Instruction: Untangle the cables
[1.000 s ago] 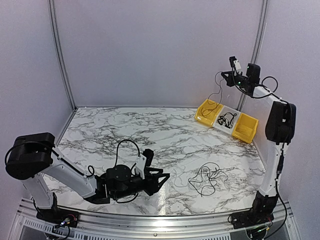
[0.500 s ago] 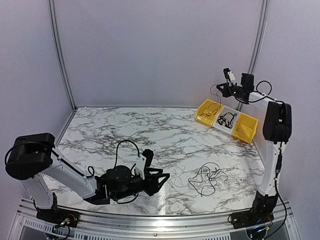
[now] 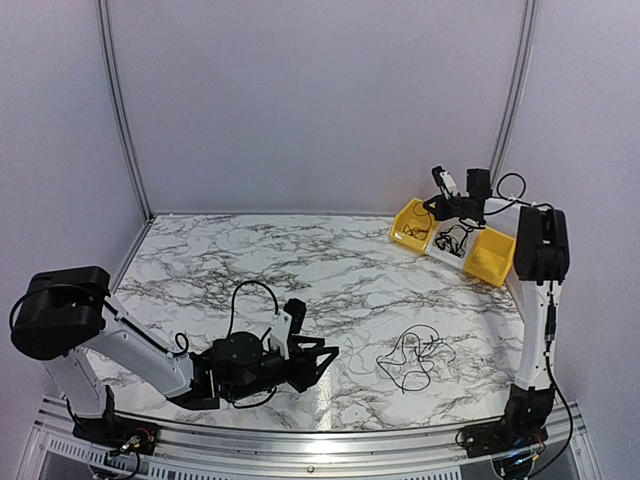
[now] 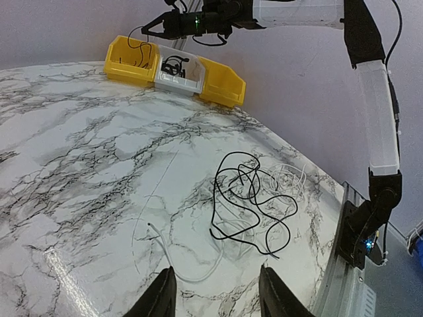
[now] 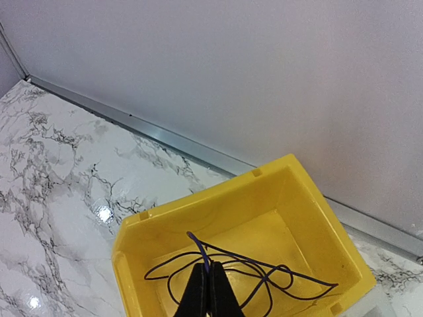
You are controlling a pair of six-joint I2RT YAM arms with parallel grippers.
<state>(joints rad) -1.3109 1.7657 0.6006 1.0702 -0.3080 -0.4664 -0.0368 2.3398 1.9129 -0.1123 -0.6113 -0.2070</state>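
- Right fingers [image 5: 208, 290]: pressed together on a single cable [image 5: 264, 276] and held low over the yellow bin [image 5: 218, 198] at the table's far right corner. Most of the strand lies coiled on the bin floor, so the grip probably serves only to guide the last length in before release.
- Grey bin [image 3: 452, 243], just beside the yellow one: it holds another black cable, which suggests each freed strand gets its own compartment.
- Tangle of cables [image 4: 250, 201]: black loops lie over thin white strands on the table [image 4: 79, 152], towards the near right corner and well apart from the bins.
- Left fingers [image 4: 164, 298]: spread apart and empty, low by the near edge and pointed at the tangle, probably stationed to pin or pick it.
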